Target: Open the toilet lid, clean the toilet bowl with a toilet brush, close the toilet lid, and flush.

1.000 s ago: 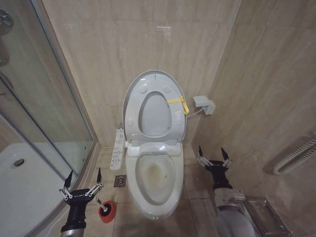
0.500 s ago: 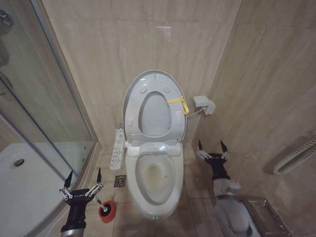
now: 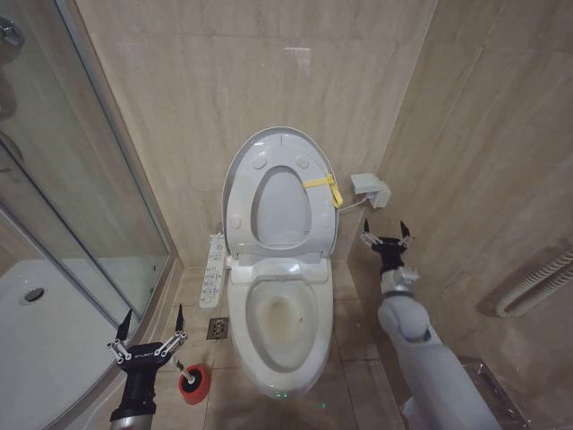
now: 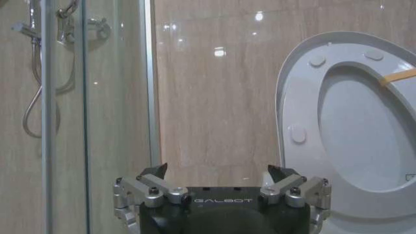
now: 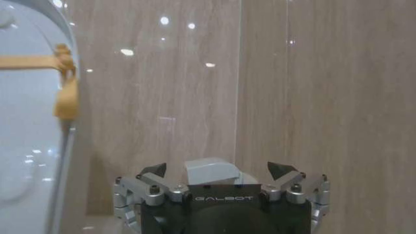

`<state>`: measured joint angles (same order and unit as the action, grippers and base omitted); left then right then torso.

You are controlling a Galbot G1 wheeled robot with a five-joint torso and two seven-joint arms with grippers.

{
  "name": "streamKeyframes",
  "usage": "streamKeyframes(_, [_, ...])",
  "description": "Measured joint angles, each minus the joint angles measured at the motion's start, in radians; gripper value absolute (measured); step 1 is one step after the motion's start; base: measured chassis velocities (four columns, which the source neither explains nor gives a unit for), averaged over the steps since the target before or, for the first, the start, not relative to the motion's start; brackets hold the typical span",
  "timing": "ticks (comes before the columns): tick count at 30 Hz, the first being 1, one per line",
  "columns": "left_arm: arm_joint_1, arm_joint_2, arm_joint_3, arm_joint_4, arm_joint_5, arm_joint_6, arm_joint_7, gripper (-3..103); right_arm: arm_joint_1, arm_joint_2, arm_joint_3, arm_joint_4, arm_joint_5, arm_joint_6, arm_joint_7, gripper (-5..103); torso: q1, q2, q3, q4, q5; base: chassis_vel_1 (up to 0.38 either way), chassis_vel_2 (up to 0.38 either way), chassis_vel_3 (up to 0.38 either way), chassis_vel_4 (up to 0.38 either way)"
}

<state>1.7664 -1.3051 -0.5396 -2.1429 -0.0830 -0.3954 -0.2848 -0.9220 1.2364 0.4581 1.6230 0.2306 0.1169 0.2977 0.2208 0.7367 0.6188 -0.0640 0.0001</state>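
Toilet lid [image 3: 246, 179] upright, toilet bowl [image 3: 285, 324] exposed. Brushing step pending: left end effector [image 3: 149, 328] (wide open, empty) must grasp toilet brush [image 3: 190, 376] just below-right. Right end effector [image 3: 385, 233] open, empty, beside the lid.

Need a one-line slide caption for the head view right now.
Toilet lid raised, toilet bowl exposed; open right gripper beside it, open left gripper above the toilet brush.

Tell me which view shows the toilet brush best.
The head view: the toilet brush stands in its red holder on the floor beside the left pincer, left of the toilet bowl. The wrist views face the wall and the raised toilet lid.
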Motion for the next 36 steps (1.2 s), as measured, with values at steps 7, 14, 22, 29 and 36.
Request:
streamKeyframes(7, [0.000, 0.000, 0.000, 0.000, 0.000, 0.000, 0.000, 100, 0.191, 0.020, -0.049, -0.181, -0.008, 0.028, 0.025, 100, 0.000, 0.000, 0.000, 0.0003, -0.0002, 0.000, 0.000, 0.000, 0.000])
streamKeyframes(14, [0.000, 0.000, 0.000, 0.000, 0.000, 0.000, 0.000, 100, 0.312, 0.053, -0.082, -0.303, -0.016, 0.041, 0.029, 100, 0.000, 0.000, 0.000, 0.0001, -0.0002, 0.000, 0.000, 0.000, 0.000])
streamKeyframes(22, [0.000, 0.000, 0.000, 0.000, 0.000, 0.000, 0.000, 100, 0.417, 0.088, -0.115, -0.397, -0.029, 0.048, 0.026, 100, 0.000, 0.000, 0.000, 0.0000, -0.0003, 0.000, 0.000, 0.000, 0.000])
streamKeyframes(29, [0.000, 0.000, 0.000, 0.000, 0.000, 0.000, 0.000, 100, 0.489, 0.111, -0.134, -0.456, -0.038, 0.052, 0.025, 100, 0.000, 0.000, 0.000, 0.0000, -0.0004, 0.000, 0.000, 0.000, 0.000])
streamKeyframes(36, [0.000, 0.000, 0.000, 0.000, 0.000, 0.000, 0.000, 100, 0.490, 0.096, -0.180, -0.440, -0.037, 0.051, 0.024, 100, 0.000, 0.000, 0.000, 0.0000, -0.0003, 0.000, 0.000, 0.000, 0.000])
